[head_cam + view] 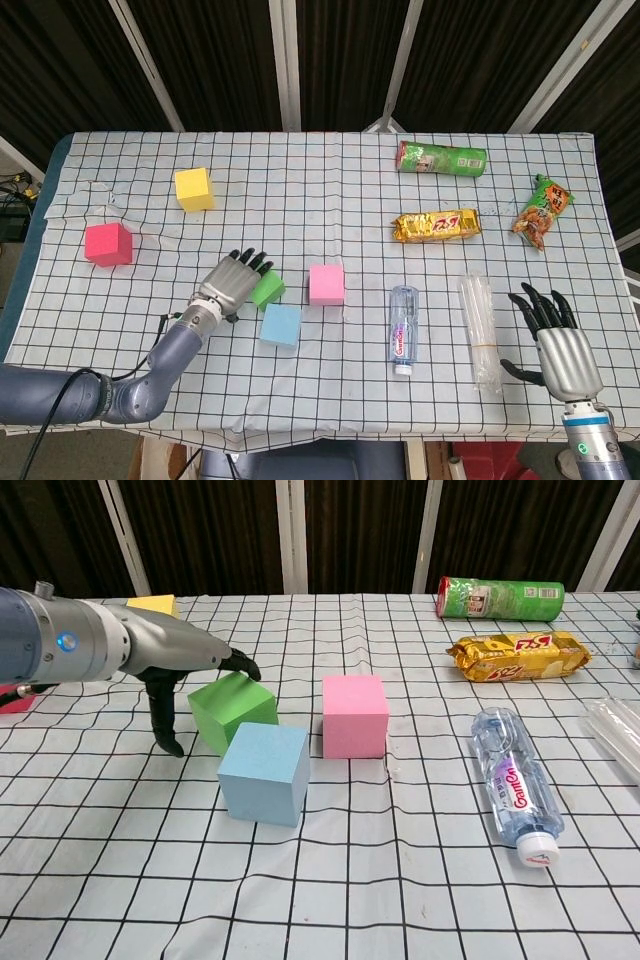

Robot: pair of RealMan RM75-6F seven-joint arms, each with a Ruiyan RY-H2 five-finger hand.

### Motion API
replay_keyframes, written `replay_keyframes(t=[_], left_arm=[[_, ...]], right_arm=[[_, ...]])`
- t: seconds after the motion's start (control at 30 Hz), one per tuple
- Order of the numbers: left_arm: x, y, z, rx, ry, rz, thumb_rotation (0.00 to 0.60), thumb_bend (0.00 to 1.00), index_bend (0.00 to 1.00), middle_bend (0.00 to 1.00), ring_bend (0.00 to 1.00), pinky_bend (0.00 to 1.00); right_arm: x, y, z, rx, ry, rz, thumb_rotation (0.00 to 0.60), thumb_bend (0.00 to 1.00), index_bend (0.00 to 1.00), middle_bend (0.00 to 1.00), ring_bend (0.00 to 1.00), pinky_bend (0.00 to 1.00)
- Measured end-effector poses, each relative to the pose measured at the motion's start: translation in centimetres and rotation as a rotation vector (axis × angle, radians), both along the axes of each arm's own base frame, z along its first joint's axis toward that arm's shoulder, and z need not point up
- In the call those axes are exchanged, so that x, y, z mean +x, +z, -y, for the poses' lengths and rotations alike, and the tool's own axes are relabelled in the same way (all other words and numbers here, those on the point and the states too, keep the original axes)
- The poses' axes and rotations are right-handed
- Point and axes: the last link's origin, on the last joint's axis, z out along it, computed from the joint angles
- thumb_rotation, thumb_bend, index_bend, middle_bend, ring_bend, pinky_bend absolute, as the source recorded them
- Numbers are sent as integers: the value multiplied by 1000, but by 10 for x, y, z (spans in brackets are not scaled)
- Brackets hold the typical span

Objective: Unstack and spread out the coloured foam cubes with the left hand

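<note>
Left hand [232,285] hovers empty, fingers spread, over the green cube's [232,710] left side, thumb hanging beside it. Blue cube [264,772] sits touching, just nearer the robot.

The left robot hand [231,284] has a ribbed silver-grey back and black fingers [243,666]; its thumb is black too (seen best in the chest view). Behind it sits a narrow metallic wrist ring with a small glowing blue dot, then a smooth blue-grey forearm [150,365]. A black cable runs beside that arm. The right robot hand [560,345] shows the same ribbed silver back and black fingers, and its pale wrist cuff carries a small green light.
</note>
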Motion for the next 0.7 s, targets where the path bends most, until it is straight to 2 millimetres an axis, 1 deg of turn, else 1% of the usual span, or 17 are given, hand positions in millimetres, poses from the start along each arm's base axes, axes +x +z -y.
replay_keyframes(t=[0.1,0.13,0.17,0.23,0.3,0.37,0.43,0.53,0.7], left_arm=[[5,-9,-2,4,-12,13,600,0,0,0,0,132],[6,-11,-3,7,-18,16,600,0,6,16,6,146],[7,-15,-4,9,-26,16,600,0,36,63,37,185],[8,-21,-4,9,-40,11,600,15,158,225,158,299],[9,-24,-5,16,-60,6,600,86,371,456,355,435],[12,-26,-5,29,-88,11,600,146,498,592,479,514],[16,-25,-6,46,-116,21,600,169,551,662,545,558],[18,-21,-9,86,-161,31,600,170,563,670,559,565],[12,-2,-18,176,-172,26,600,151,557,635,541,560]], right_arm=[[-1,2,-1,-4,-4,4,600,58,164,93,149,0],[-1,3,-1,-6,-6,6,600,59,164,93,149,0],[-2,4,-1,-7,-8,7,600,58,164,93,150,0],[-2,5,-1,-9,-11,12,600,58,164,93,150,0],[-4,7,-2,-11,-15,14,600,59,164,93,150,0],[-4,8,-2,-11,-18,16,600,59,164,93,150,0],[-5,9,-2,-10,-19,18,600,59,164,93,150,0],[-5,9,-3,-7,-19,23,600,59,164,93,150,0],[-5,8,-3,3,-19,24,600,59,164,93,150,0]])
